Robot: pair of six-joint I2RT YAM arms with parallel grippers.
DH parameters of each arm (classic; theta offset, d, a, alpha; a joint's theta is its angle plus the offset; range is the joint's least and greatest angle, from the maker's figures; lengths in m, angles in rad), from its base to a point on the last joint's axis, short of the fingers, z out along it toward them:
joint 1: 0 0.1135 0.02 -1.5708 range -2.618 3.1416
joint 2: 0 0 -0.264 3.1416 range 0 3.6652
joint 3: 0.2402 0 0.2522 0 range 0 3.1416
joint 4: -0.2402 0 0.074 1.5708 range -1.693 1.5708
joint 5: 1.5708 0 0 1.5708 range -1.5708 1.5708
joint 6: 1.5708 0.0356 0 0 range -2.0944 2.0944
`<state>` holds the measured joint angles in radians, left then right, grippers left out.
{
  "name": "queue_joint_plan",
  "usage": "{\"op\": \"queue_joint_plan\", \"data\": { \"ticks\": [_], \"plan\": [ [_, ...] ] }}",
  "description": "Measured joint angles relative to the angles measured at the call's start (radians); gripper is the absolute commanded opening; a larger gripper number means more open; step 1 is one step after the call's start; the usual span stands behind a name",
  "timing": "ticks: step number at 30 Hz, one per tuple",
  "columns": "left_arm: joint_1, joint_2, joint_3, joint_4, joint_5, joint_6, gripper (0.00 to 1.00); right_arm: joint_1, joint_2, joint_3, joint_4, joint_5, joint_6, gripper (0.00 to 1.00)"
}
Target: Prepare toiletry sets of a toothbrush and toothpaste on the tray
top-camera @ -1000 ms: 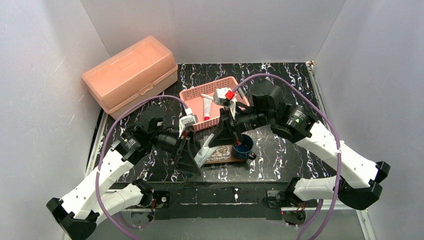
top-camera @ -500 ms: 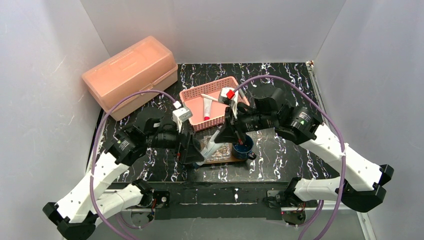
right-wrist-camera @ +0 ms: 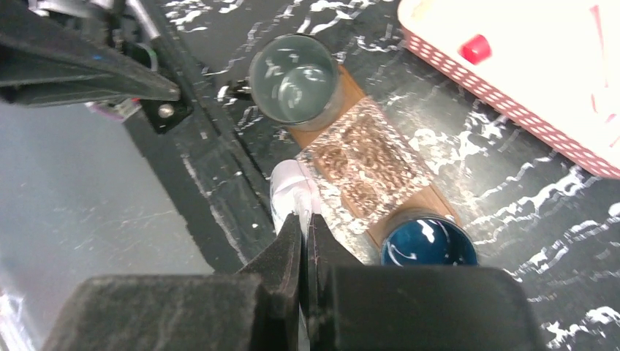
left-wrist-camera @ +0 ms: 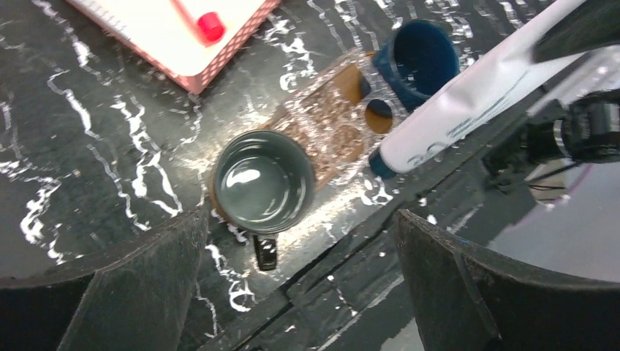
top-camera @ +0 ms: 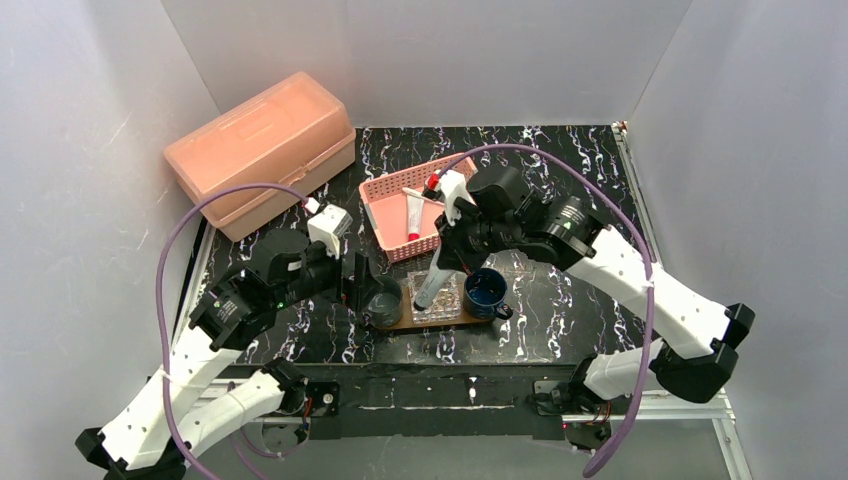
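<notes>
My right gripper (top-camera: 447,250) (right-wrist-camera: 307,219) is shut on the flat end of a white toothpaste tube (top-camera: 430,283) (right-wrist-camera: 292,191). The tube hangs cap-down over the near edge of the brown tray (top-camera: 470,319) (right-wrist-camera: 349,87). In the left wrist view the tube (left-wrist-camera: 468,102) ends in a dark blue cap. My left gripper (top-camera: 362,287) (left-wrist-camera: 300,285) stands wide open, empty, just left of the tray above a grey mug (top-camera: 383,303) (left-wrist-camera: 263,181). A second tube with a red cap (top-camera: 412,216) and a thin white toothbrush (top-camera: 421,195) lie in the pink basket (top-camera: 385,226).
On the tray stand the grey mug (right-wrist-camera: 294,78), a clear square box (top-camera: 448,300) (right-wrist-camera: 365,157) and a dark blue mug (top-camera: 486,293) (right-wrist-camera: 428,241). A large peach lidded box (top-camera: 260,148) sits at the back left. White walls close in the black marbled table.
My left gripper has opened wide and drawn back to the left, uncovering the grey mug. My right gripper has moved lower, still holding the tube.
</notes>
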<state>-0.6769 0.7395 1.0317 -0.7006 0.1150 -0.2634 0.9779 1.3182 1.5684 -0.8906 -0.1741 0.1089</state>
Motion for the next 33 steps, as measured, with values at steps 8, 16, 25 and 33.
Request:
{"op": "queue_joint_plan", "data": {
  "ticks": [8, 16, 25, 33],
  "plan": [
    [0.000, -0.016, -0.093, 0.024, -0.129, 0.018, 0.98, 0.065, 0.077, 0.078, -0.066, 0.298, 0.039, 0.01],
    [0.000, -0.039, -0.142, 0.060, -0.184, 0.021, 0.98, 0.211, 0.172, 0.227, -0.126, 0.557, 0.093, 0.01],
    [0.000, -0.051, -0.142, 0.072, -0.213, 0.021, 0.98, 0.287, 0.277, 0.277, -0.201, 0.725, 0.164, 0.01],
    [0.000, -0.056, -0.142, 0.071, -0.217, 0.020, 0.98, 0.292, 0.291, 0.244, -0.188, 0.758, 0.196, 0.01]
  ]
}}
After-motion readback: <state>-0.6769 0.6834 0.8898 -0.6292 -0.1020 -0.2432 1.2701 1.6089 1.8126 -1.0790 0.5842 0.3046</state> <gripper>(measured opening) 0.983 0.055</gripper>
